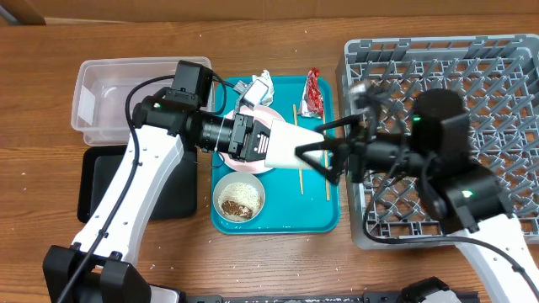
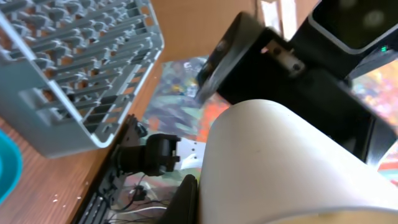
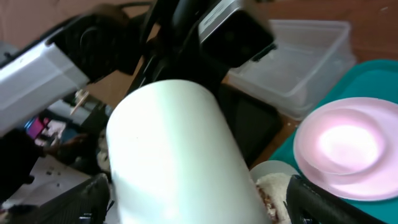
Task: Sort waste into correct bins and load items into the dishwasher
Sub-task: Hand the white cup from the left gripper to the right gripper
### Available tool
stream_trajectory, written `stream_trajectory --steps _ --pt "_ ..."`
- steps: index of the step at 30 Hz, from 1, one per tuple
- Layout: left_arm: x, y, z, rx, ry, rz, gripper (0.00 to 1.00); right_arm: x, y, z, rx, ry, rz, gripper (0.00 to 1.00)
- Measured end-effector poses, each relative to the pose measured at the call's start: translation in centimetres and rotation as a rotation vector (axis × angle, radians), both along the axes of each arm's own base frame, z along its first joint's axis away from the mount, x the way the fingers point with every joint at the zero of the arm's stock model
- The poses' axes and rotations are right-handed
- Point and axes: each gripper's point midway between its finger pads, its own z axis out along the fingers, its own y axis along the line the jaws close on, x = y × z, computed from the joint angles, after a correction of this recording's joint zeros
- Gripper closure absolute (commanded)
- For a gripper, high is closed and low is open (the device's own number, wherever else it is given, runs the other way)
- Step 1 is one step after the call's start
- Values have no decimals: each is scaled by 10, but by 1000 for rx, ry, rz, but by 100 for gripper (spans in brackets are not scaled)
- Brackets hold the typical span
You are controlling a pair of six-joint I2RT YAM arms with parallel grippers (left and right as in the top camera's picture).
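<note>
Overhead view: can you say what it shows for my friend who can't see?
The left claw holds a white cup over a teal tray, with the open right claw at its other end. A grey dish rack stands beside the tray.

Setting: wooden table under even light.
The table (image 1: 269, 34) is brown wood with visible grain, evenly lit, with only soft shadows. In the left wrist view, a blurred, many-coloured surface (image 2: 177, 93) lies below the table edge, and dark cables (image 2: 134, 194) are strewn near it.
</note>
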Motion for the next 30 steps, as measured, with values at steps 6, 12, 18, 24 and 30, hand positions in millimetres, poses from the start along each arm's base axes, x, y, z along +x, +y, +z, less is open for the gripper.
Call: stream_trajectory --steps 6,12,18,24,30 --pt "-1 0 4 -26 -1 -7 94 -11 20 -4 6 10 86 38" --pt "-1 0 4 -33 -19 -12 0 -11 18 -5 3 11 81 40" --pt "3 5 -24 130 15 38 0 -7 -28 -6 -49 54 -105 40" --pt "5 11 -45 258 19 70 1 3 -119 -53 -266 243 -545 45" --pt "9 12 -49 326 -23 80 1 -11 -162 -106 -478 486 -753 45"
